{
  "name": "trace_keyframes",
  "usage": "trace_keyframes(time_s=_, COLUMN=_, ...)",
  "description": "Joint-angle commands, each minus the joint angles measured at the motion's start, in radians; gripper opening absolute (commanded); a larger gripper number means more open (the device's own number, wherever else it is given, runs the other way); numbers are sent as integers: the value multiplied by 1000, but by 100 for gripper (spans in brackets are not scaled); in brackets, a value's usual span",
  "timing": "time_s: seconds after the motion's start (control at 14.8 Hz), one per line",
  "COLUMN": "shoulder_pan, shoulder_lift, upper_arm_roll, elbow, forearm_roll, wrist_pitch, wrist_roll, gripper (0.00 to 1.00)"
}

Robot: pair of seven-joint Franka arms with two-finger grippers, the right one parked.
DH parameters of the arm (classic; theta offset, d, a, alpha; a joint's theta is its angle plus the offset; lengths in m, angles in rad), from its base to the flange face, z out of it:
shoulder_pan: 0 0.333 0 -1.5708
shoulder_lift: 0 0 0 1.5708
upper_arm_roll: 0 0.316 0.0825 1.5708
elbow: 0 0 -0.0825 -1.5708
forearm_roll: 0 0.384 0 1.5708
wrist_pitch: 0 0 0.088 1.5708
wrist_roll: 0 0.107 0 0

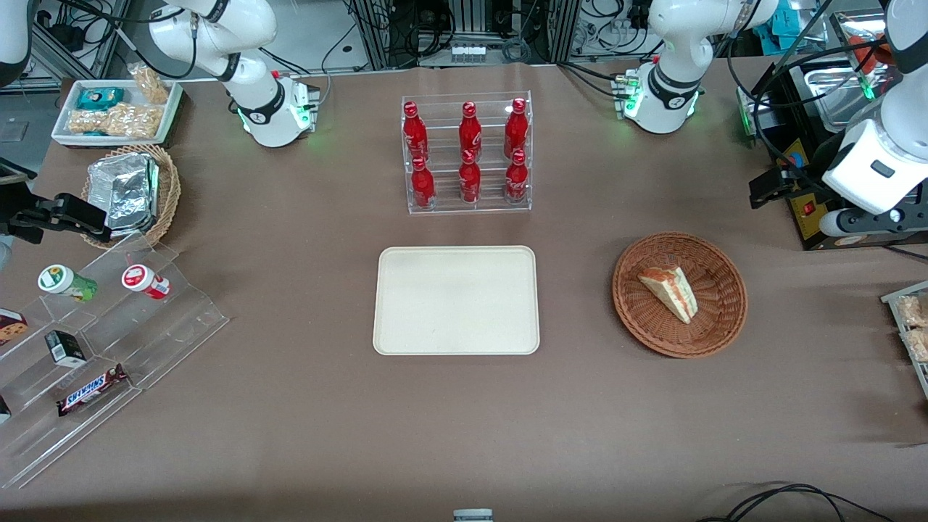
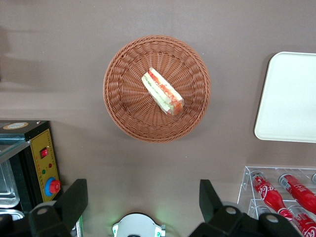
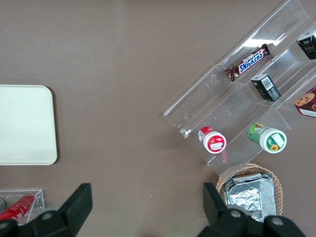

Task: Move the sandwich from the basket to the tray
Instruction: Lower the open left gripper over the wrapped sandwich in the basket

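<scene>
Pincer: hanging high above the tabletop, fingers spread wide, gripping nothing. One sandwich is lying below it, well apart, in one basket. One tray is sitting empty beside the basket. Six red bottles are standing in one clear rack.

The whole table is seen from high in front. From above the wide-spread gripper, the basket and tray edge below it are viewed, both shared with the front view.
</scene>
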Motion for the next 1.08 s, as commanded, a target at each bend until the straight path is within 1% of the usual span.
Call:
trace_keyframes(time_s=0.0, shoulder_pan=-3, shoulder_lift=-20, upper_arm_roll=0, elbow=-35, forearm_roll=1, wrist_pitch=13, wrist_roll=2, gripper=100)
trace_keyframes(time_s=0.13, shoulder_pan=-3, shoulder_lift=-15, upper_arm_roll=0, elbow=-47, forearm_roll=4, wrist_pitch=18, wrist_roll=0, gripper=100)
trace_keyframes(time_s=0.27, shoulder_pan=0, shoulder_lift=-21, upper_arm_roll=3, elbow=-137, forearm_roll=6, wrist_pitch=31, wrist_roll=-12, gripper=100)
trace_keyframes(time_s=0.4, shoulder_pan=3, shoulder_lift=-23, upper_arm_roll=3, elbow=-263, forearm_roll=7, wrist_pitch=153, wrist_roll=-155, gripper=100)
trace_keyframes(time_s=0.54, shoulder_pan=-6, shoulder_lift=-26, upper_arm_roll=1, elbow=-404, forearm_roll=21, wrist_pitch=331, wrist_roll=-396, gripper=100)
trace_keyframes(time_s=0.61, shoulder_pan=-18, shoulder_lift=-24, upper_arm_roll=1, elbow=-466, forearm_roll=24, wrist_pitch=405, wrist_roll=-471, gripper=100)
trace_keyframes(time_s=0.88, shoulder_pan=-29, shoulder_lift=-8, upper_arm_roll=1, elbow=-655, forearm_roll=11, wrist_pitch=638, wrist_roll=-604, gripper=100)
trace_keyframes(time_s=1.01, shoulder_pan=-41, shoulder_lift=38, upper_arm_roll=1, elbow=-687, forearm_roll=11, wrist_pitch=711, wrist_roll=-664, gripper=100)
